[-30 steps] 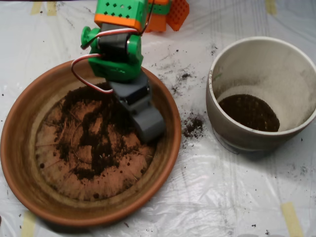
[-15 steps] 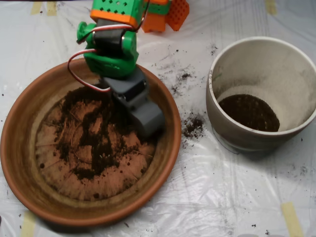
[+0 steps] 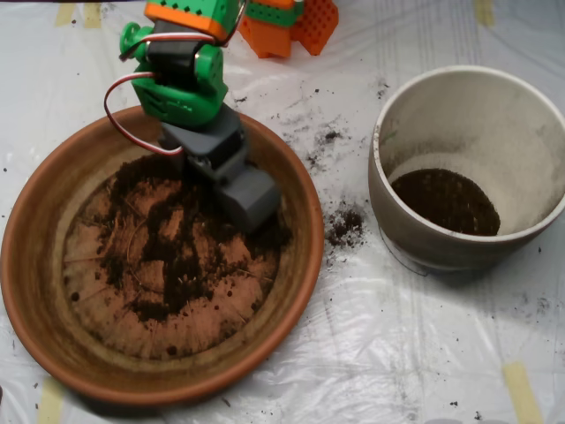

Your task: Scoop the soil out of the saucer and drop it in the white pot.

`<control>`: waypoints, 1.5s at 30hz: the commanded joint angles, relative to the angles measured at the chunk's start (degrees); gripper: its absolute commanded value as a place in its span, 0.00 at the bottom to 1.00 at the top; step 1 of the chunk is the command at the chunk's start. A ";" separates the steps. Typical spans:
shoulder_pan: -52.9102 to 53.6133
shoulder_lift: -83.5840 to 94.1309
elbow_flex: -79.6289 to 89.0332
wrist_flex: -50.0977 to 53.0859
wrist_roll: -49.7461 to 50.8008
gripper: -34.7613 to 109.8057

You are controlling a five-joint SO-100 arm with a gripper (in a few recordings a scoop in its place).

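The hand (image 3: 250, 196), a grey scoop, sits low inside the saucer (image 3: 35, 291), at the upper right of its base, its tip on or just above the soil (image 3: 168, 247). Whether the shells are apart or closed cannot be told from above; the grey housing hides the mouth.

Change noted: over the last second the hand and the green arm (image 3: 181, 84) behind it have shifted up and to the left, drawing back from the saucer's right rim. A dark clump now lies exposed at the base just right of the hand. Judgement: this is a repositioning or drag through the soil, not a lift; no load is confirmed.

Most of the soil remains in the saucer, spread thin in patches across the ridged base, thickest toward the upper middle. The pot (image 3: 415, 221) stands well apart on the right with a dark layer of soil at its bottom. Spilled crumbs (image 3: 344, 225) lie on the plastic-covered bench (image 3: 397, 353) between saucer and pot. The task is partly done, with much left.
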 commanded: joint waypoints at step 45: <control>0.53 0.53 -13.54 10.55 8.88 0.24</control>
